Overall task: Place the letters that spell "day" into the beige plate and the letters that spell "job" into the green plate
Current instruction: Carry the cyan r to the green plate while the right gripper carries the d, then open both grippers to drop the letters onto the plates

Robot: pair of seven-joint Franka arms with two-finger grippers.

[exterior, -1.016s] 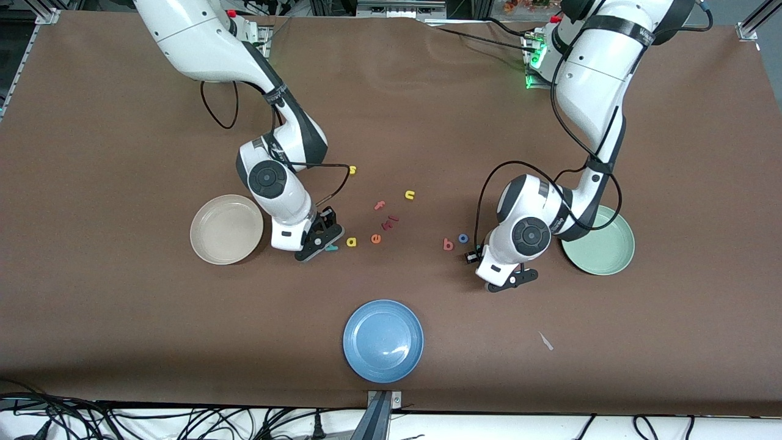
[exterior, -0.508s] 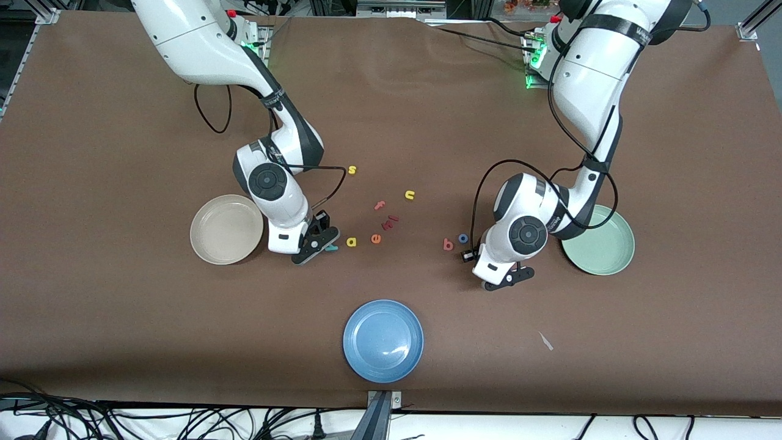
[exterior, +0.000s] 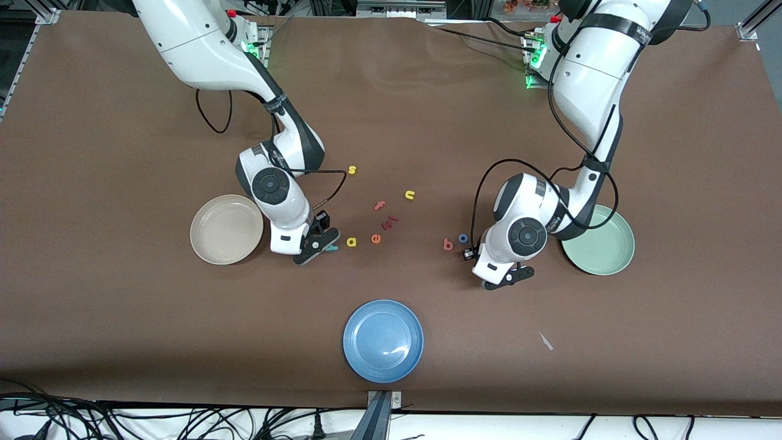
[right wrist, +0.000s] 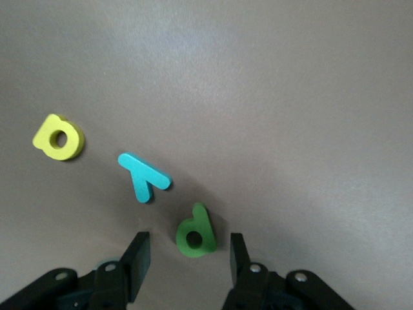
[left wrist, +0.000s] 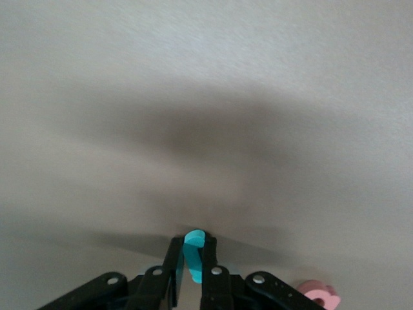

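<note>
1. Since a second ago, my left gripper [left wrist: 192, 244] has closed its fingers on the teal j [left wrist: 193, 261]. Both arms have barely shifted otherwise.
2. Nearest the front camera sits the glossy blue plate [exterior: 383, 340], a distractor that I leave alone.
3. The left gripper is low over the brown cloth, just beside the salmon b [exterior: 448, 245] and the blue ring o [exterior: 463, 238]. The thin foam j stands on edge between the pads. I cannot tell whether it has left the table yet.
4. I judge this the first "job" pick. Next comes a straight lift and a carry to the mint-green plate [exterior: 605, 250], which is still empty. The foam is light, so I'd release it low over the raised rim.
5. The right gripper [right wrist: 188, 247] is down between the beige plate [exterior: 226, 229] and the yellow a [right wrist: 58, 137]. Its fingers stand partly open on either side of the flat dark green d [right wrist: 195, 232], not touching it.
6. The teal y [right wrist: 143, 175] lies just beside the d. The squeeze needs care so the y is not nudged.
7. The beige plate is also empty.
</note>
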